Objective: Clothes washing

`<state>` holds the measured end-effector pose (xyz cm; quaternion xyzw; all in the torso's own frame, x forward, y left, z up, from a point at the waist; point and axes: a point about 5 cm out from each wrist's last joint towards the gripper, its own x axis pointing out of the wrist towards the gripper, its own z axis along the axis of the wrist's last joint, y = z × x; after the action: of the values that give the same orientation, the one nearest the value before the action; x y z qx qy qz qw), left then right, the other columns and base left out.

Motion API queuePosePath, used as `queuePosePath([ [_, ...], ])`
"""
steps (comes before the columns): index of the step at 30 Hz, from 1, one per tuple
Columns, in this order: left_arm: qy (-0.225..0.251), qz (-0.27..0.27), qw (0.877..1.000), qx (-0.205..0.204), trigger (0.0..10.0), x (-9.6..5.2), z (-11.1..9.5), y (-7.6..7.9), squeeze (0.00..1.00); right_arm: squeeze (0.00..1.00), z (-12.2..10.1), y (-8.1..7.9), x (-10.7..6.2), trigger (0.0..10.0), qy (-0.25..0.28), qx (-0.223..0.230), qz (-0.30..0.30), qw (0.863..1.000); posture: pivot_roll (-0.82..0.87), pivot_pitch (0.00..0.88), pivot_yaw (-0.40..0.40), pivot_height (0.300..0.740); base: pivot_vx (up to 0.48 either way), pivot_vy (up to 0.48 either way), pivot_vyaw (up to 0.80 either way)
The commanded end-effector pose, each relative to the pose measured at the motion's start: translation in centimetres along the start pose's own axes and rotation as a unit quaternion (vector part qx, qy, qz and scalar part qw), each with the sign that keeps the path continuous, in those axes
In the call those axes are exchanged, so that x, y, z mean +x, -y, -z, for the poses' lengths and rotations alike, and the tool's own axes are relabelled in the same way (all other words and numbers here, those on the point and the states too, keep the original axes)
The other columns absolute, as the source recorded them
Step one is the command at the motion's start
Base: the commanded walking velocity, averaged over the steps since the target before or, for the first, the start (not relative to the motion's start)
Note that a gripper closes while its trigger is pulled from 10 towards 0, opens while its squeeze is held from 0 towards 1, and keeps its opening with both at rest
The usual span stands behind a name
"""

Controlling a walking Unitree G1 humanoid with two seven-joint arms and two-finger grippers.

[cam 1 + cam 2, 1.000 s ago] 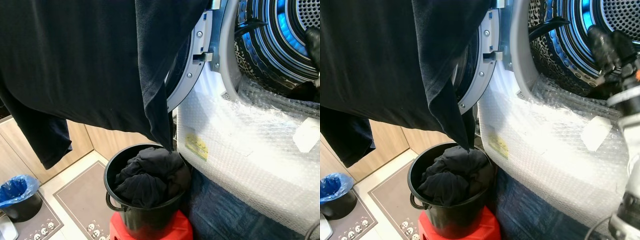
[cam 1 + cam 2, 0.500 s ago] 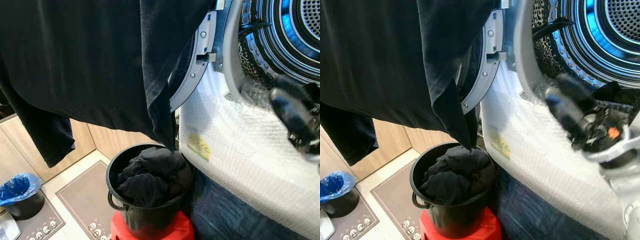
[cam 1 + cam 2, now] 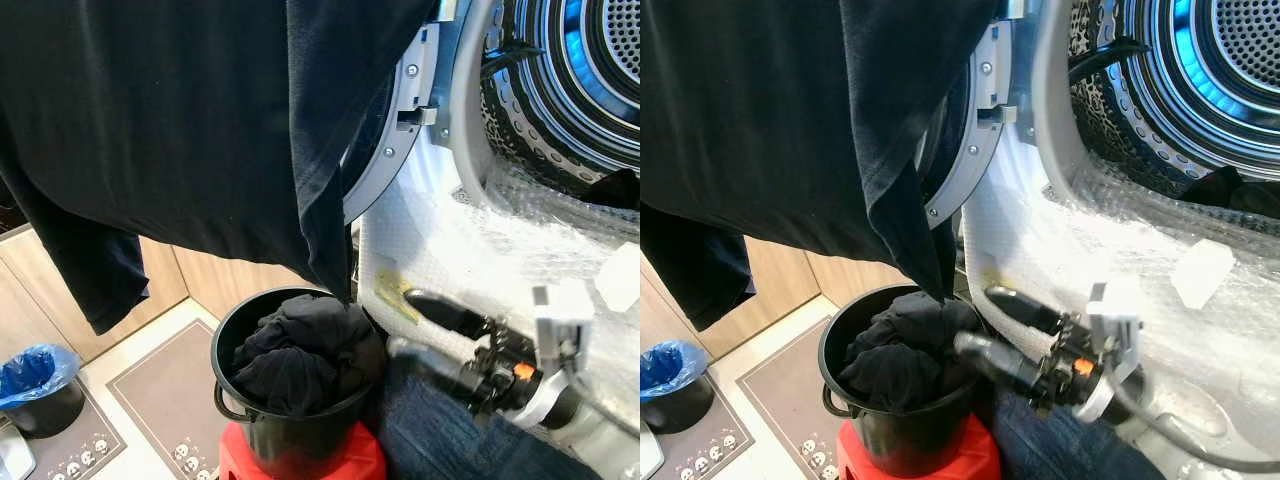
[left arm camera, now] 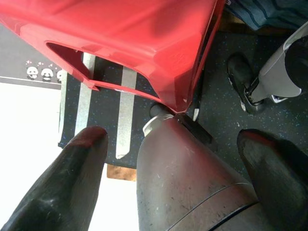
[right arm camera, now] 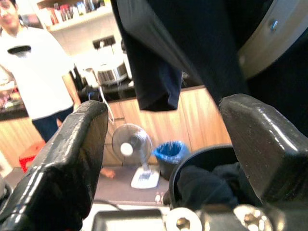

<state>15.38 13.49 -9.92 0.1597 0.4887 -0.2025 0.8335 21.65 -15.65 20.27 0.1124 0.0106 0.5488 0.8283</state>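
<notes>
A large black garment (image 3: 180, 130) hangs over the washing machine's open door (image 3: 405, 120) and drapes down to a black bucket (image 3: 285, 430). More dark clothes (image 3: 300, 350) are bunched inside the bucket. My right gripper (image 3: 402, 322) is low in front of the machine, just right of the bucket's rim, open and empty, fingers pointing at the bucket. The right wrist view looks between the two spread fingers (image 5: 67, 159) at the bucket (image 5: 192, 163). The drum (image 3: 570, 80) stands open with a dark item (image 3: 615, 190) at its lip. My left gripper (image 4: 173, 139) hangs idle, open, near the floor.
The bucket stands on a red stool (image 3: 300, 465). Bubble wrap (image 3: 500, 250) covers the machine's front, with blue cloth (image 3: 450, 440) below it. A bin with a blue bag (image 3: 35, 385) and grey mats (image 3: 165, 400) lie to the left. A person (image 5: 33, 72) and a fan (image 5: 127, 144) are beyond.
My right gripper has come out of the drum and dropped down to beside the bucket. The hanging garment and the bucket have stayed put.
</notes>
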Motion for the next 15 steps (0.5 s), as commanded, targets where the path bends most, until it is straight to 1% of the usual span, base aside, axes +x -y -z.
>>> queuePosePath([
  [1,-0.048,-0.007,0.999,-0.003,10.0,-0.5,2.5,-0.4,0.00,0.00,0.9,-0.3,0.2,10.0,-0.027,-0.004,-0.006,1.000,-0.15,0.000,0.043,0.740,0.000,0.000,0.00],
  [2,-0.048,-0.007,0.999,-0.003,10.0,-0.5,2.5,-0.4,0.00,0.00,0.9,-0.3,0.2,10.0,-0.027,-0.004,-0.006,1.000,-0.15,0.000,0.043,0.740,0.000,0.000,0.00],
  [4,-0.048,-0.005,0.999,-0.003,10.0,-0.4,2.5,-0.2,0.00,0.00,2.0,-0.4,0.3,10.0,-0.054,-0.001,-0.008,0.998,-0.14,0.000,0.040,0.740,0.000,0.000,0.00],
  [8,-0.047,-0.001,0.999,-0.004,10.0,-0.3,2.3,0.4,0.00,0.00,3.7,-0.1,0.5,10.0,-0.087,0.000,0.000,0.996,-0.14,0.000,0.036,0.740,0.000,0.000,0.00],
  [12,-0.046,0.001,0.999,-0.007,10.0,-0.2,2.0,0.7,0.00,0.00,5.1,0.9,0.7,10.0,-0.117,-0.007,0.037,0.992,-0.14,0.000,0.031,0.740,0.000,0.000,0.00],
  [15,-0.046,0.001,0.999,-0.008,10.0,-0.2,1.9,0.7,0.00,0.00,6.5,2.2,0.9,10.0,-0.147,-0.031,0.089,0.985,-0.14,0.000,0.028,0.740,0.000,0.000,0.00],
])
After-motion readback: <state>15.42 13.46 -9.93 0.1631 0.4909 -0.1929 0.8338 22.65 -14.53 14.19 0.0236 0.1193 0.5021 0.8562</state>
